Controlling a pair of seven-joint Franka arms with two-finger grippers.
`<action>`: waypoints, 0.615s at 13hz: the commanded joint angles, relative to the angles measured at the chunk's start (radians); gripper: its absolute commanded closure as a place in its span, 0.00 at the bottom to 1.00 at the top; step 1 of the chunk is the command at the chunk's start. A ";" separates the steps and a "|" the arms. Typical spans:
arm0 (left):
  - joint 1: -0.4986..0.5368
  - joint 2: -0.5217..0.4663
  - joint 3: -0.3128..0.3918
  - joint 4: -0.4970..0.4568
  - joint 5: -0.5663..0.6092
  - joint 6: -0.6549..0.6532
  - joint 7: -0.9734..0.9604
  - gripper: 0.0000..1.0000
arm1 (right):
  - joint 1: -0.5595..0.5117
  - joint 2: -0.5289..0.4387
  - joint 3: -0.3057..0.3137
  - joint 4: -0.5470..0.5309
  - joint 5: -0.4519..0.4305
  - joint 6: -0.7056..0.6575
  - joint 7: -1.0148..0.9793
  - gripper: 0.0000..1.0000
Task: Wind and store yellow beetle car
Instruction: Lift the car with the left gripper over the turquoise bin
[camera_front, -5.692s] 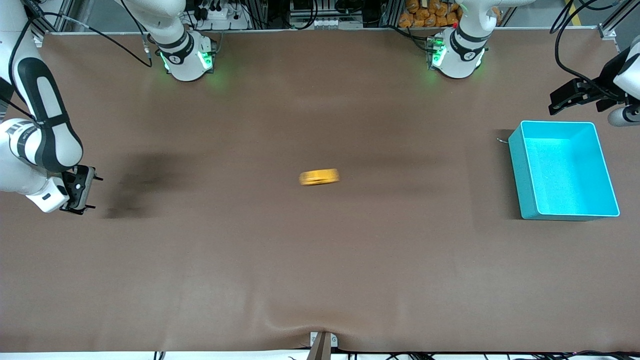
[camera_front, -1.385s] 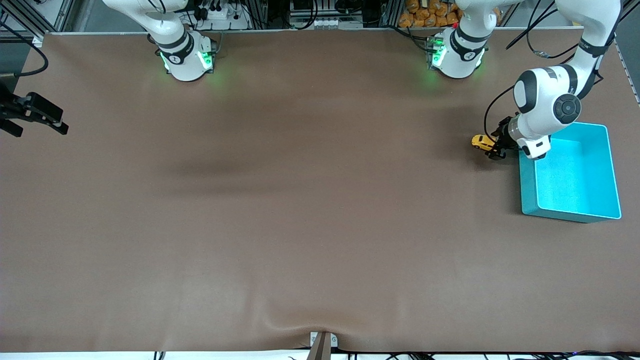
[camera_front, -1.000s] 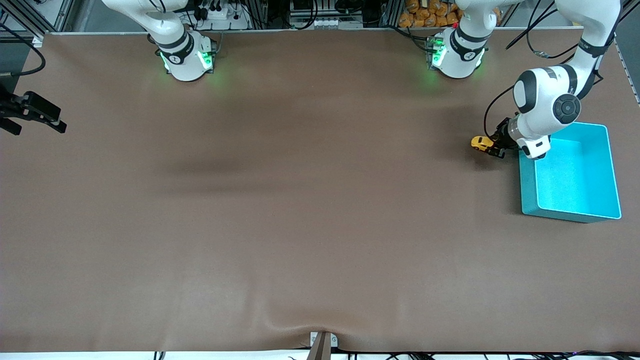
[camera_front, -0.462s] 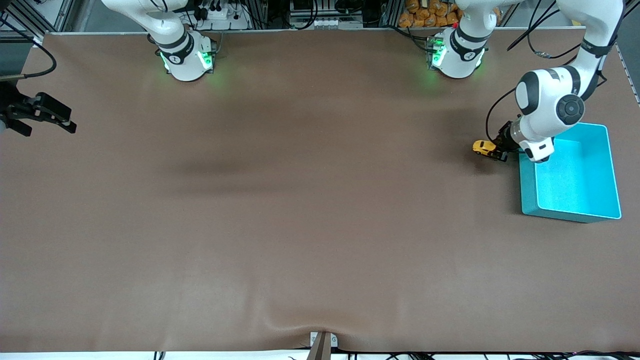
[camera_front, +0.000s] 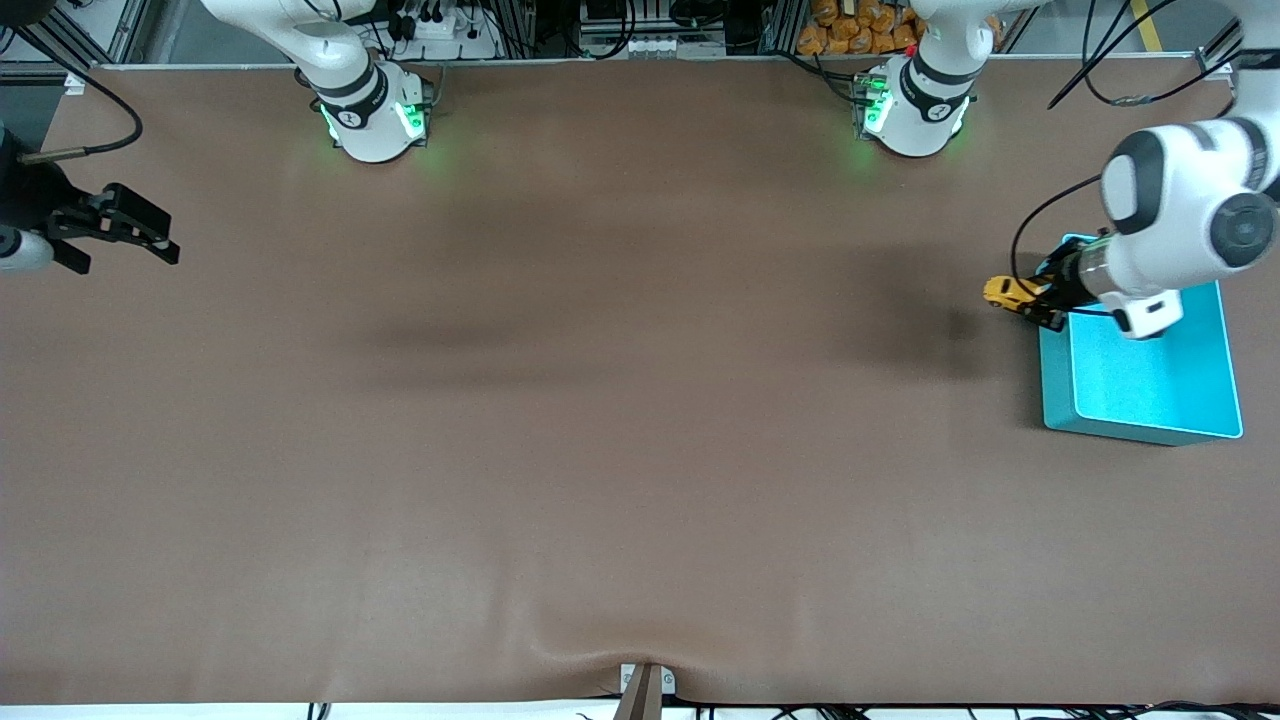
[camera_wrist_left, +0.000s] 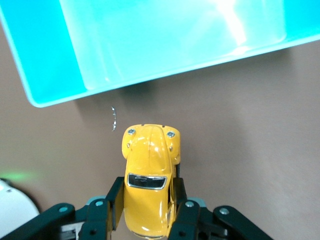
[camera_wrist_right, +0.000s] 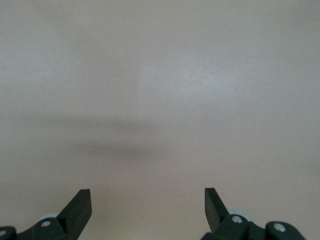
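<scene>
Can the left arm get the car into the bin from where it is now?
Probably yes. The left gripper is shut on the car, held in the air at the bin's rim toward the right arm's end. The bin is open-topped and looks empty; nothing blocks the way.

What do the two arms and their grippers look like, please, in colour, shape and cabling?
Both arms are glossy white with rounded joints and black bands; their round bases glow green. The left arm's joint has a black disc cap, with black cables looping alongside. The left gripper and right gripper are black, with angular two-finger forms, small silver screws and pale blue patches.
</scene>
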 joint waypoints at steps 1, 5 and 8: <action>0.006 0.004 0.007 0.092 0.014 -0.101 0.124 0.90 | 0.032 -0.003 -0.016 -0.007 -0.003 -0.007 0.035 0.00; 0.035 0.012 0.010 0.105 0.186 -0.101 0.478 0.91 | 0.045 0.000 -0.016 0.001 -0.006 -0.005 0.073 0.00; 0.117 0.021 0.011 0.103 0.226 -0.040 0.754 0.91 | 0.030 -0.010 -0.028 0.004 -0.004 -0.017 0.078 0.00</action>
